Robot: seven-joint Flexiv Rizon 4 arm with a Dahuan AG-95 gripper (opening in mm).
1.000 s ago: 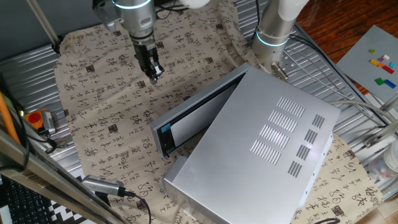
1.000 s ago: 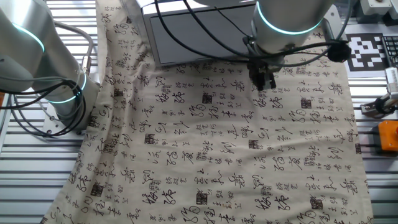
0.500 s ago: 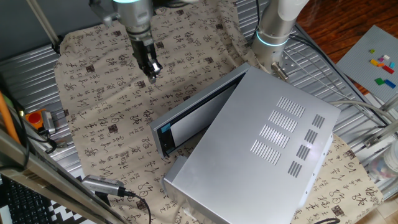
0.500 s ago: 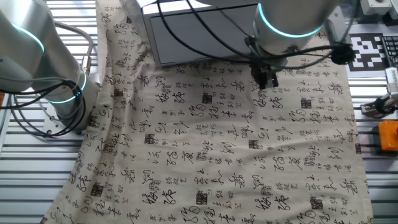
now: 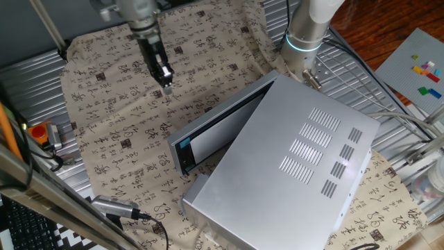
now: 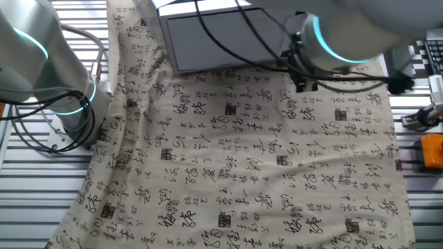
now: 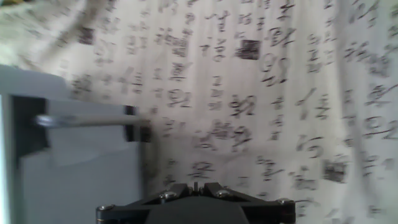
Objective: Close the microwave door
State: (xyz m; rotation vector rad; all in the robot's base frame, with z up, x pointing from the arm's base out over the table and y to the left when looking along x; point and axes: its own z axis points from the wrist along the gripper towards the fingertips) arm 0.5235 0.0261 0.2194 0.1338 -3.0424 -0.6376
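Silver microwave door (image 5: 220,127) ajar on microwave (image 5: 291,163), closing not begun; claw (image 5: 166,85) above printed cloth, well apart, fingers apparently together, holding nothing.

A beige cloth printed with black calligraphy characters (image 5: 118,125) covers the ribbed metal table (image 5: 31,76). At nine o'clock sits an orange-and-red block (image 5: 43,132). At two o'clock lies a grey studded baseplate (image 5: 416,73) carrying small coloured bricks (image 5: 428,71).
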